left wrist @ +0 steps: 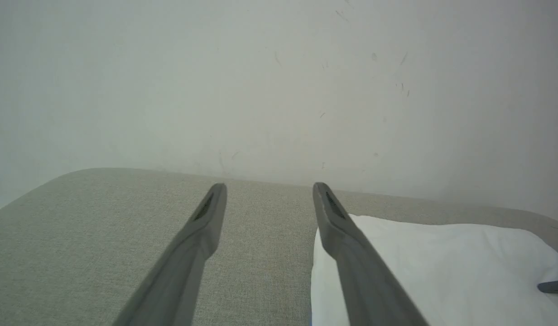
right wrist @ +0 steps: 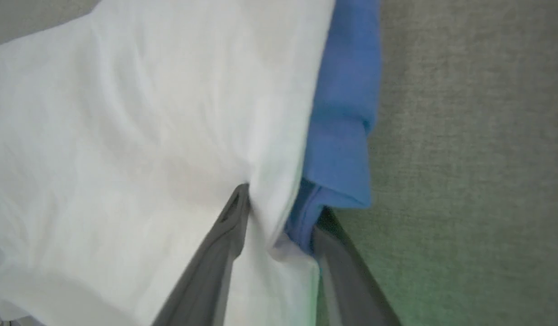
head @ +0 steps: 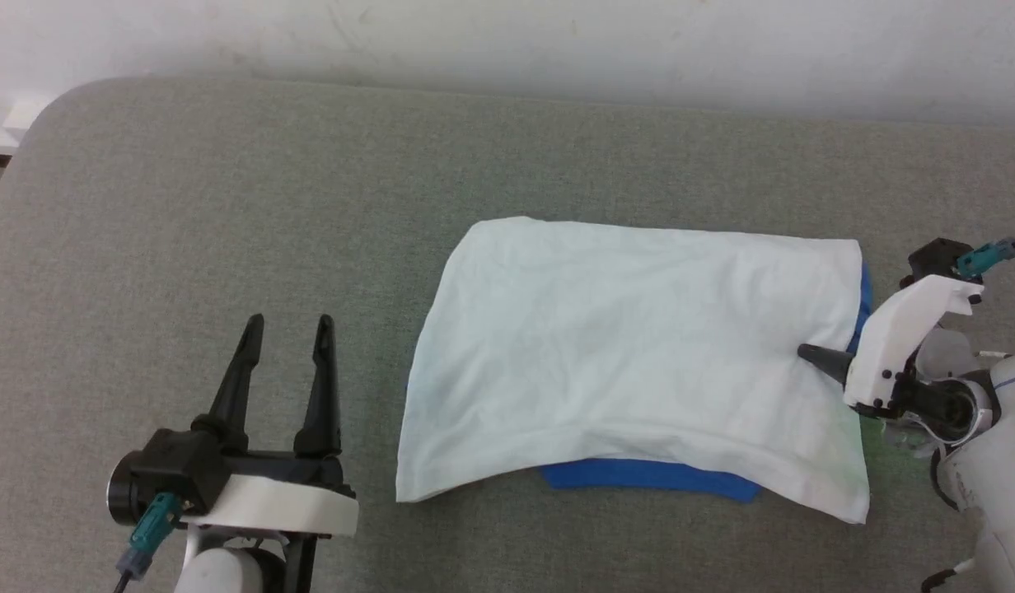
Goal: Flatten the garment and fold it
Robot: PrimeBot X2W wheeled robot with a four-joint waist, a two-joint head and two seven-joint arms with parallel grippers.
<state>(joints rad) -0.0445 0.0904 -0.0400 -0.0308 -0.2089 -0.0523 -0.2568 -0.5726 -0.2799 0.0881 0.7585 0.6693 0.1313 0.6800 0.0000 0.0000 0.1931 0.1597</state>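
The garment (head: 631,346) lies folded into a white rectangle on the grey padded surface, with blue sleeve cloth (head: 647,476) sticking out from under its near edge and its right edge. My right gripper (head: 808,354) is at that right edge. In the right wrist view its jaws (right wrist: 283,201) stand apart around the edge of the garment (right wrist: 125,136): one finger lies on the white cloth, and the other goes under the blue sleeve (right wrist: 347,113). My left gripper (head: 287,319) is open and empty, left of the garment (left wrist: 442,271) and apart from it.
The grey padded surface (head: 227,206) stretches wide to the left and behind the garment. A pale wall (head: 507,33) runs along its far edge. The surface's rounded corner is at the far left.
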